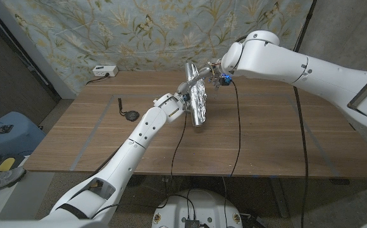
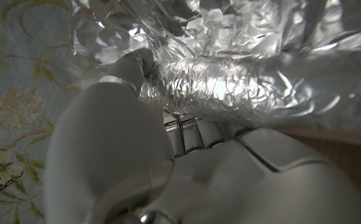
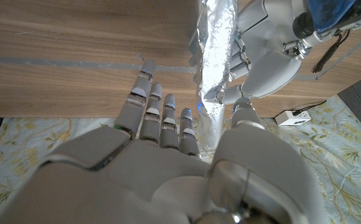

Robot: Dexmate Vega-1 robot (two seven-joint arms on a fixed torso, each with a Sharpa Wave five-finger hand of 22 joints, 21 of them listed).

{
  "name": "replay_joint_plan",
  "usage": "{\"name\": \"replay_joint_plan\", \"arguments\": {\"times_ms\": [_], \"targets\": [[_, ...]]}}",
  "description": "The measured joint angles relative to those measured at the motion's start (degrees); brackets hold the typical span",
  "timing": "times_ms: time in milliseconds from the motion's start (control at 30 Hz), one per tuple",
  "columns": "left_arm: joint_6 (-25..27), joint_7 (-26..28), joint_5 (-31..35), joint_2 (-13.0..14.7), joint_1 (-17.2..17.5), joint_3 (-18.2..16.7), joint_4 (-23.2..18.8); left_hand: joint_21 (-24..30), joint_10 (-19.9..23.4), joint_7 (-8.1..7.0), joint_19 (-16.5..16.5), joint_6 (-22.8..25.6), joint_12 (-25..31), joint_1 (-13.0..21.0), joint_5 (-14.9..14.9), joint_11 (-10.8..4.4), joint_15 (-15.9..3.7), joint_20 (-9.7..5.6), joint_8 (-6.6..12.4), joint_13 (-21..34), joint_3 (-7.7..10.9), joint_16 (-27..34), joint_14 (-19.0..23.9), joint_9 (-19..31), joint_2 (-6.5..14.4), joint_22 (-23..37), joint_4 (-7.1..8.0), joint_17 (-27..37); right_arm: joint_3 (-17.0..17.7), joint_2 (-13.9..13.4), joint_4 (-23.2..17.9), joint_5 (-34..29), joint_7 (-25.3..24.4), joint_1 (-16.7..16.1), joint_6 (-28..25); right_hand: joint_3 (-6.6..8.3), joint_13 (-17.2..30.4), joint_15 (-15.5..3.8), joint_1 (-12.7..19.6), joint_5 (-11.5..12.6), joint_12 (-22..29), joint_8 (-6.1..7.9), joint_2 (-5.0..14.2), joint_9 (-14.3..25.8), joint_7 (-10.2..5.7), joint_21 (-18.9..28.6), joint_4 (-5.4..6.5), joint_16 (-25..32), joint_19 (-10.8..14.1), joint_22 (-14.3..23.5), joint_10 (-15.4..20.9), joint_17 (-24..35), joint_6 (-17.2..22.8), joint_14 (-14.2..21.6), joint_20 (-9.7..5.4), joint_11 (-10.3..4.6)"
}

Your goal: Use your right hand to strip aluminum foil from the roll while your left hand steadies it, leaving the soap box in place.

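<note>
The aluminum foil roll (image 1: 200,111) is held crinkled above the wooden table (image 1: 266,139), past its middle. My left hand (image 1: 178,101) grips it from the side, the fingers wrapped around the roll (image 2: 230,87) in the left wrist view. A loose foil sheet (image 1: 192,75) rises from the roll to my right hand (image 1: 212,68), which is at the foil's far end. In the right wrist view the foil strip (image 3: 215,62) runs between the thumb and the outstretched fingers of my right hand (image 3: 168,155), with my left hand (image 3: 264,59) beyond it.
A small black object with a handle (image 1: 130,114) lies on the table to the left of the roll. A white power strip (image 1: 104,69) sits at the far left edge. Cables (image 1: 237,126) hang from my right arm across the table.
</note>
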Motion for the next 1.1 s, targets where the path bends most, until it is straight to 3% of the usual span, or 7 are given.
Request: {"name": "replay_joint_plan", "arguments": {"times_ms": [333,467,567,667,867,1100], "targets": [[-0.21,-0.19,0.98,-0.06,0.54,0.12,-0.45,0.04,-0.32,-0.11,0.00,-0.11,0.00,0.00,-0.05,-0.32,0.00,0.00,0.31,-0.17,0.19,-0.01,0.00,0.03,0.00,0.00,-0.18,0.48,-0.46,0.57,0.99,0.92,-2.78,-0.21,-0.24,0.55,1.03,-0.19,0.60,0.00,0.66,0.00,0.00,0.02,-0.02,0.00,0.08,0.42,2.02,0.00,0.61,1.00,0.59,1.41,0.03,0.00],[-0.32,-0.34,1.41,-0.06,0.66,0.17,-0.51,0.45,-0.32,-0.20,0.01,-0.20,0.00,0.01,0.13,-0.31,0.00,0.00,0.32,-0.15,0.18,-0.03,0.00,0.03,-0.01,0.00,-0.18,0.54,-0.44,0.84,1.50,1.02,-3.38,-0.60,-0.25,1.09,1.53,-0.49,1.15,0.00,1.39,0.00,0.54,0.02,-0.02,0.00,0.14,1.28,3.07,0.00,1.54,1.69,0.59,2.96,-0.83,-0.11],[-0.39,-0.63,1.71,-0.06,0.75,0.23,-0.57,0.45,-0.32,-0.20,0.00,-0.20,-0.01,0.02,0.25,-0.31,0.00,0.00,0.33,-0.14,0.18,-0.04,0.00,0.03,-0.02,0.00,-0.18,0.69,-0.34,1.04,1.82,0.99,-3.68,-0.86,-0.24,2.17,2.04,-1.00,2.08,0.00,2.36,0.46,1.48,0.29,0.01,0.11,0.07,1.95,3.69,0.23,2.74,2.38,2.05,3.91,-1.45,-0.16],[-0.46,-0.82,1.96,-0.03,0.88,0.28,-0.70,0.45,-0.33,-0.21,0.01,-0.21,-0.01,0.02,0.25,-0.30,0.00,0.00,0.33,-0.14,0.18,-0.04,0.00,0.03,-0.02,0.00,-0.18,0.80,-0.24,1.24,2.00,0.59,-3.96,-1.14,-0.18,4.25,2.93,-1.65,3.04,0.00,3.70,1.06,2.44,0.70,0.20,0.43,0.12,2.85,4.52,0.30,3.87,3.48,4.54,5.13,-2.28,-0.21],[-0.77,-1.30,2.49,-0.02,1.14,0.33,-0.87,0.45,-0.34,-0.31,0.01,-0.31,0.39,0.03,0.25,-0.29,-0.21,0.00,0.61,-0.14,0.18,-0.05,-0.21,0.02,-0.03,0.00,-0.18,1.06,0.01,1.57,2.09,-0.45,-4.38,-1.82,-0.04,7.77,4.36,-2.79,4.31,0.00,6.07,1.50,2.77,1.35,0.50,0.88,0.97,3.98,6.35,0.29,6.23,5.17,8.32,7.72,-4.10,-0.29],[-1.15,-1.59,2.84,-0.01,1.39,0.34,-1.01,0.86,-0.35,-0.32,0.01,-0.32,0.44,0.04,0.24,-0.28,-0.20,0.00,0.63,-0.15,0.17,-0.05,-0.21,0.01,-0.04,0.00,-0.17,1.06,0.75,1.76,1.78,-1.08,-4.61,-2.91,0.00,9.83,5.10,-4.37,5.35,0.00,7.30,1.50,2.65,1.88,0.59,1.33,1.45,4.66,7.81,0.29,7.09,5.84,9.62,9.70,-5.56,-0.25]]}}
